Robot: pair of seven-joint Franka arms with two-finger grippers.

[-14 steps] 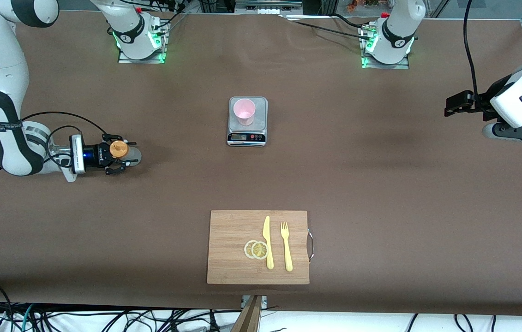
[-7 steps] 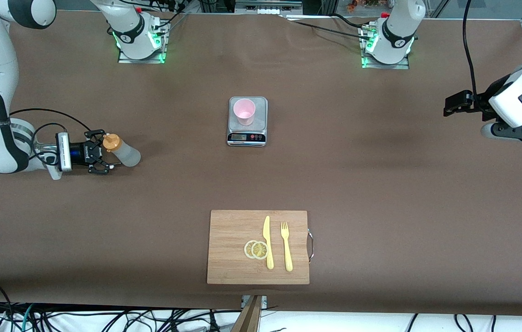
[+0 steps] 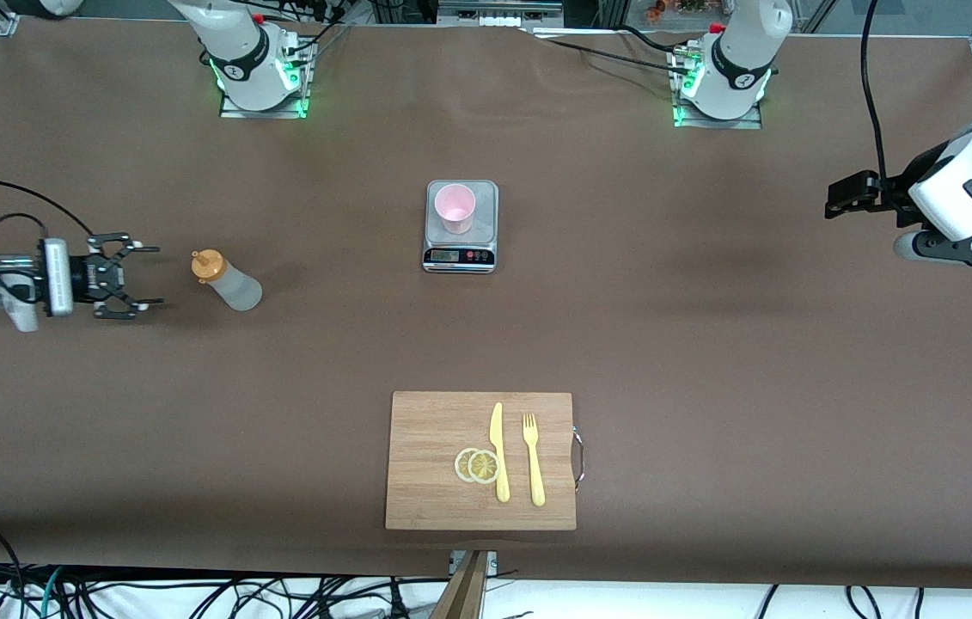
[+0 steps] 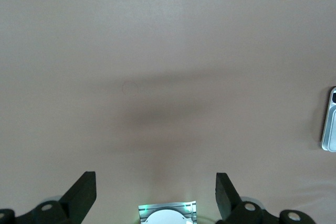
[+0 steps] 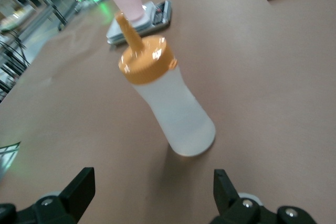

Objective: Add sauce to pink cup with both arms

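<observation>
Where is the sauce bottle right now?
In the front view the sauce bottle stands on the table toward the right arm's end, just clear of the open right pincer, level with the scale holding the pink cup.

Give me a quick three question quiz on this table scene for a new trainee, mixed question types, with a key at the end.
1. True or false: the right end effector grips the sauce bottle.
2. What does the pink cup stand on?
A. cutting board
B. scale
C. bare table
3. Fill in: on the cutting board, the lemon slices lie beside the ____.

Key:
1. False; it is open, apart from the bottle, toward the right arm's end of the table.
2. B, the scale.
3. knife
</observation>
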